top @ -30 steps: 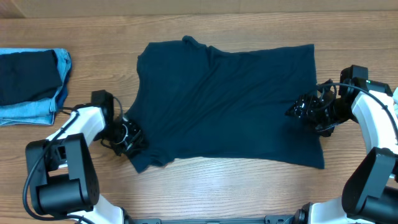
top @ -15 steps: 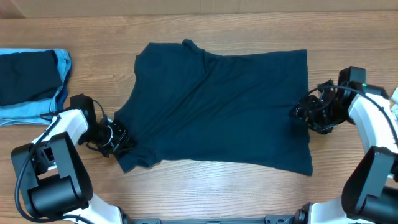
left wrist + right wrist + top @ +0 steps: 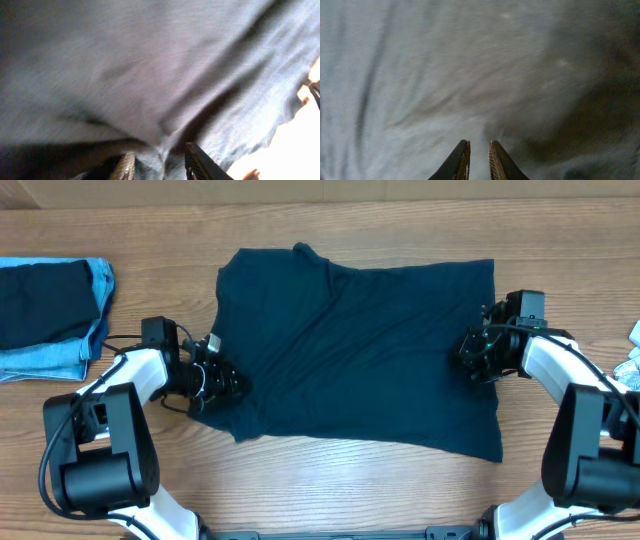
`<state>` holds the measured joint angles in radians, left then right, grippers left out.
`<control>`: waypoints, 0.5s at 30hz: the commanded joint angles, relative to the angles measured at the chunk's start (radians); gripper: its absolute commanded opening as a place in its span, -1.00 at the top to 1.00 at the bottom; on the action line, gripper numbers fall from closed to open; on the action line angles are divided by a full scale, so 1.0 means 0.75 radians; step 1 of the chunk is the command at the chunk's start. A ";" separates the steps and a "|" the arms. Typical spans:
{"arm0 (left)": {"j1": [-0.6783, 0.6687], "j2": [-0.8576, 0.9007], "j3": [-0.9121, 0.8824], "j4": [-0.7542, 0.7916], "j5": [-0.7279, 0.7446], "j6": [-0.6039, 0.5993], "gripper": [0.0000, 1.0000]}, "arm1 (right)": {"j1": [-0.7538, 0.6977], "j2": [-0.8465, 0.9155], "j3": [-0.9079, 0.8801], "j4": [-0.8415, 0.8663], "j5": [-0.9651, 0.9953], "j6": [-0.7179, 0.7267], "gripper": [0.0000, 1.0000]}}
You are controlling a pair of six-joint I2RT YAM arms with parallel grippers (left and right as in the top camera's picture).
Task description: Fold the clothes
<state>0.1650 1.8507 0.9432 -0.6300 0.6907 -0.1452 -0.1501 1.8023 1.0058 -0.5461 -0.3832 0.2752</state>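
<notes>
A dark navy cloth shirt (image 3: 360, 350) is spread across the middle of the light brown wooden table (image 3: 330, 480). A folded pile of light blue denim (image 3: 45, 360) is laid at the far left edge.

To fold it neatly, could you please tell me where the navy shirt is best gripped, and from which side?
Probably its two near corners, one from the left, one from the right: the shirt lies mostly flat and wide on the table, so those thin free edges can be pinched and carried over together.
</notes>
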 commanded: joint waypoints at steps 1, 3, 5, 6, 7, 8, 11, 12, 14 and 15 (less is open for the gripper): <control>-0.010 0.067 0.022 0.022 0.164 0.183 0.20 | 0.003 0.042 -0.015 0.036 0.143 0.049 0.72; -0.011 0.067 0.049 0.002 0.169 0.193 0.19 | 0.003 0.058 -0.015 0.078 0.184 0.049 0.71; -0.011 0.067 0.063 -0.027 0.168 0.206 0.19 | 0.003 0.064 -0.015 0.112 0.248 0.050 0.71; -0.011 0.067 0.067 -0.043 0.168 0.215 0.19 | -0.002 0.064 -0.015 0.126 0.288 0.050 0.71; -0.011 0.067 0.067 -0.058 0.167 0.228 0.19 | -0.006 0.064 -0.015 0.139 0.329 0.050 0.70; -0.011 0.067 0.067 -0.070 0.161 0.233 0.19 | -0.014 0.064 -0.014 0.151 0.363 0.050 0.70; -0.011 0.067 0.067 -0.130 0.157 0.281 0.20 | -0.054 0.064 -0.014 0.187 0.407 0.053 0.70; -0.011 0.067 0.067 -0.150 0.158 0.296 0.20 | -0.075 0.064 -0.012 0.197 0.405 0.053 0.70; -0.011 0.067 0.067 -0.179 0.158 0.320 0.21 | -0.109 0.064 -0.003 0.201 0.405 0.053 0.70; -0.011 0.067 0.067 -0.191 0.158 0.336 0.20 | -0.130 0.064 0.005 0.200 0.405 0.053 0.70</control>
<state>0.1646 1.8874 0.9760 -0.7509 0.7872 0.0284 -0.1928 1.8359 1.0035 -0.4034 -0.1482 0.3099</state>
